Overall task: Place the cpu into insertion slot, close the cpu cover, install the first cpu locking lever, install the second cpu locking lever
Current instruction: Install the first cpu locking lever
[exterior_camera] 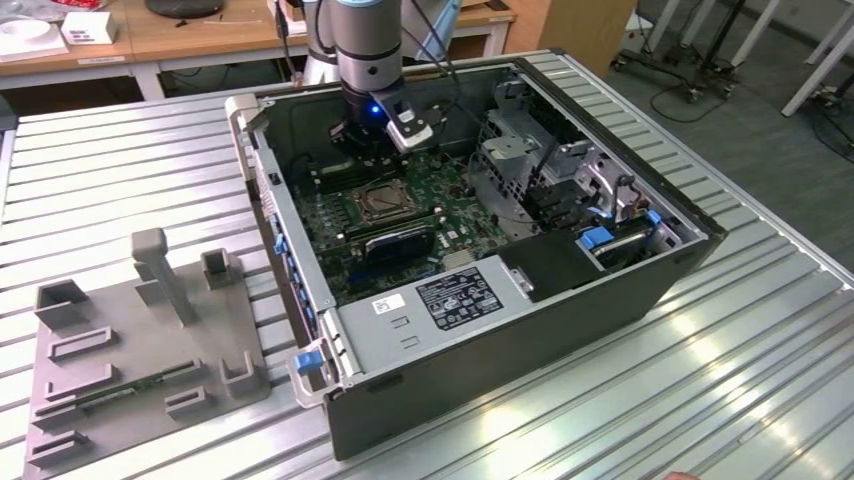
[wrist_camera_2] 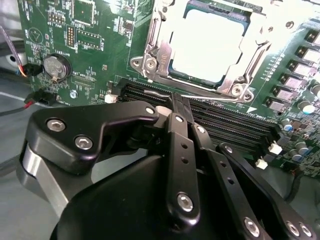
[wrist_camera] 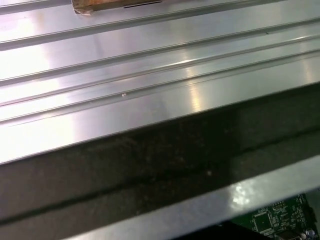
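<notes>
In the second wrist view the cpu (wrist_camera_2: 207, 45) lies flat in the insertion slot, its pale metal top showing through the cut-out of the cpu cover (wrist_camera_2: 159, 56). The silvery cover lies down around the chip. In the exterior view the insertion slot (exterior_camera: 378, 203) sits mid-board inside the open computer case. My gripper (wrist_camera_2: 173, 107) hangs just above the green motherboard (wrist_camera_2: 95, 45), over the black memory slots beside the socket, and its black fingers are shut with nothing between them. The exterior view shows the gripper (exterior_camera: 372, 150) just behind the socket.
Long black memory slots (wrist_camera_2: 225, 120) run beside the socket, and a coin battery (wrist_camera_2: 55, 65) sits nearby. The case (exterior_camera: 561, 330) holds a power supply (exterior_camera: 454, 298) and a drive cage (exterior_camera: 534, 170). A grey fixture (exterior_camera: 147, 330) stands on the slatted table (wrist_camera: 150, 50).
</notes>
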{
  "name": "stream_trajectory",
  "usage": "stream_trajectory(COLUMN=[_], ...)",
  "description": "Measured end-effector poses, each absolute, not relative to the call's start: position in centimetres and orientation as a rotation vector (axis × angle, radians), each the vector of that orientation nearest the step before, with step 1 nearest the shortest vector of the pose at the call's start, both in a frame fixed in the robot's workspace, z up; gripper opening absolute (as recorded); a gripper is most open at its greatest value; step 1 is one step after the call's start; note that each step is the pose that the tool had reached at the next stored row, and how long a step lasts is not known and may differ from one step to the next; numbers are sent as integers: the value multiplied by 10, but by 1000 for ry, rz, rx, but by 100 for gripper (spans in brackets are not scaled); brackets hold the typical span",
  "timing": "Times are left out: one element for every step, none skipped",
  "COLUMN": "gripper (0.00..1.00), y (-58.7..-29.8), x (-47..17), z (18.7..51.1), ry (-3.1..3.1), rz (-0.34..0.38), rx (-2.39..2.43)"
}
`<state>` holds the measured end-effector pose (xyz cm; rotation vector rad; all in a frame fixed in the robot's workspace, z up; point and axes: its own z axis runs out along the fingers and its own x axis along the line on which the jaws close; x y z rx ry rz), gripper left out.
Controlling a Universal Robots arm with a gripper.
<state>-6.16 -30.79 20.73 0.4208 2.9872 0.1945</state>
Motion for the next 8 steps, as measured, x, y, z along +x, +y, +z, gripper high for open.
stream_trajectory(gripper=[11,11,11,11,11,11,11,11], y=[-308,-308,-308,-308,-308,-308,-308,-307], x=[-62,-62,-62,-62,-63,-63,-64,-65], z=[207,207,207,207,207,207,207,207], ry=[2984,2982,2979,2976,2974,2972,2970,2969], rz=[193,192,191,191,190,190,189,188], rx=[436,451,466,479,488,497,505,511])
